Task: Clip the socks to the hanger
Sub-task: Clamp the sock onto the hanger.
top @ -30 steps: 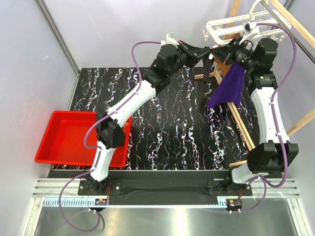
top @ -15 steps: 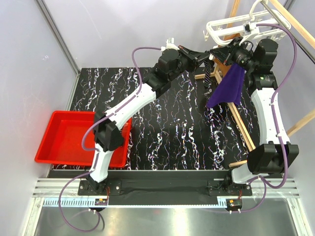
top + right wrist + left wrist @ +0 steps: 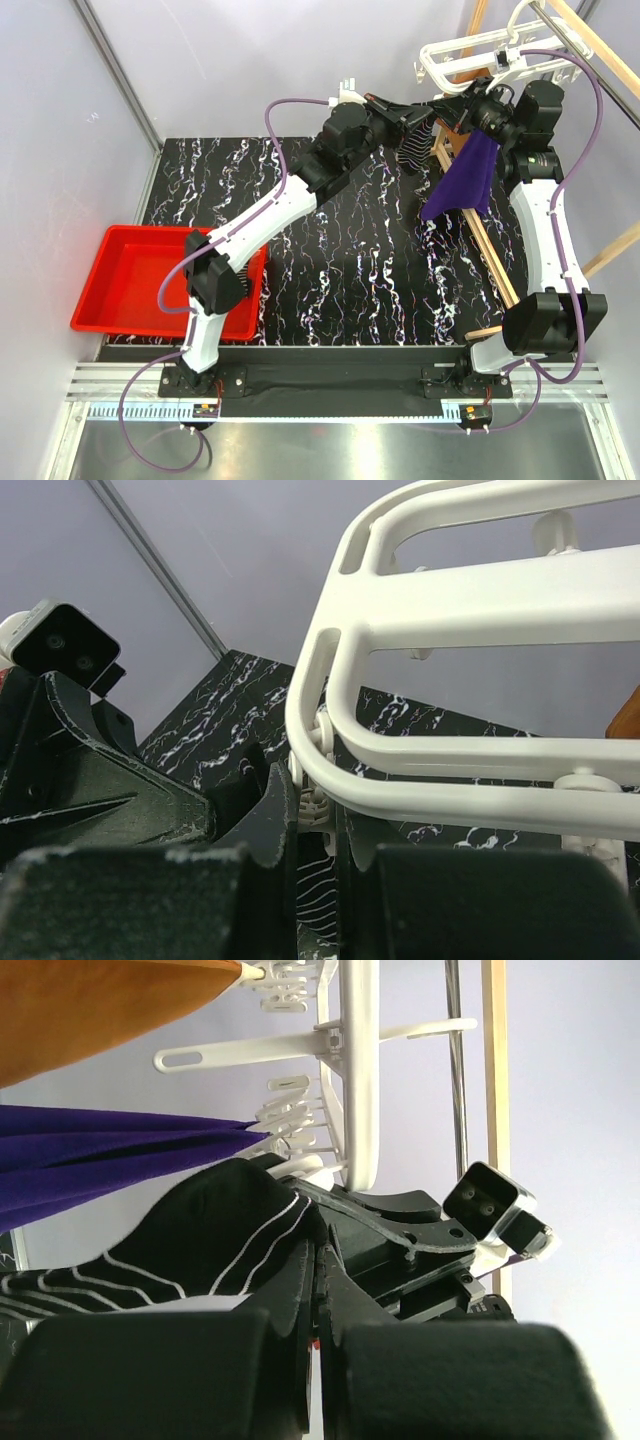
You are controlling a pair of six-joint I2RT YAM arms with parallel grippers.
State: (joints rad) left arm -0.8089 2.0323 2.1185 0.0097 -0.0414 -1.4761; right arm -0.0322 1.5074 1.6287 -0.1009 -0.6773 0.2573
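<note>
A black sock [image 3: 412,140] with thin white stripes hangs from my left gripper [image 3: 428,112], which is shut on its edge high above the table's far side. In the left wrist view the sock [image 3: 200,1250] drapes to the left of the shut left gripper [image 3: 318,1260], just under the white hanger [image 3: 358,1080] and its clips [image 3: 290,1120]. My right gripper [image 3: 318,810] is shut on one dangling clip [image 3: 322,798] below the hanger's frame [image 3: 450,610], and the sock [image 3: 315,895] shows under it. The two grippers meet tip to tip below the hanger [image 3: 470,48].
A purple cloth [image 3: 462,180] hangs from the white hanger at the right, and an orange cloth [image 3: 100,1000] hangs beside it. A red tray [image 3: 100,280] sits at the table's left edge. The black marbled table [image 3: 350,260] lies below.
My left gripper has barely moved and still holds the sock up against the right gripper under the hanger. The right arm has stayed in place.
</note>
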